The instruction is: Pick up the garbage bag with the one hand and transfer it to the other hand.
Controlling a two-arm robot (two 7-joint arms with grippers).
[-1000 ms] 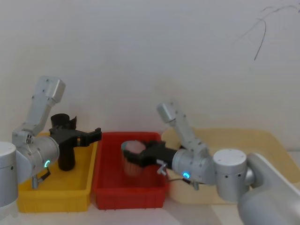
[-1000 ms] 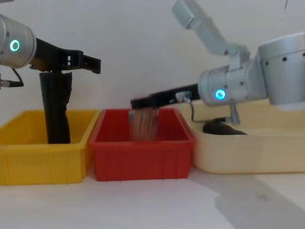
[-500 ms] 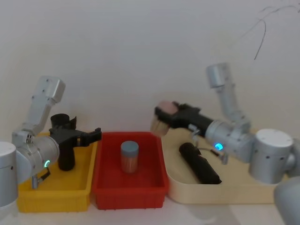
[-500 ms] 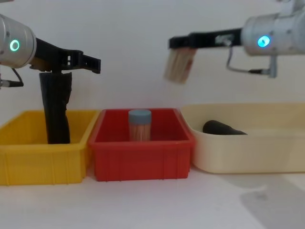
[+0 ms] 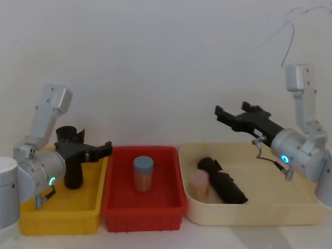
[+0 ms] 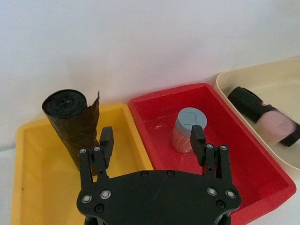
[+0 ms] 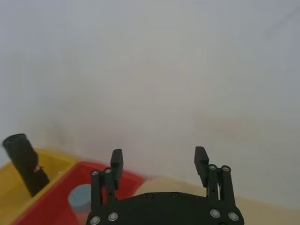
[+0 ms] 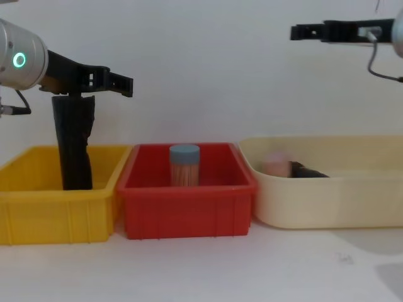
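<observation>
The garbage bag [image 5: 224,181], a tight black roll, lies on its side in the cream tray [image 5: 270,215]; it also shows in the left wrist view [image 6: 248,101] and low in the chest view [image 8: 310,171]. My right gripper [image 5: 230,110], blue-lit, hangs open and empty high above the tray's back edge [image 8: 297,31] [image 7: 159,161]. My left gripper [image 5: 105,148], green-lit, is open over the yellow bin [image 5: 62,215], beside another black roll [image 5: 71,158] that stands upright with a flared top. Nothing lies between its fingers [image 6: 106,140].
A pinkish jar [image 5: 199,182] rests in the cream tray by the bag's left side. A blue-capped jar [image 5: 143,174] stands in the red bin [image 5: 142,215] between the yellow bin and the tray. A white wall is close behind.
My right gripper lifted the pinkish jar out of the red bin, carried it right, and let it go into the cream tray. It then drew back up and right. The left arm stayed still.
</observation>
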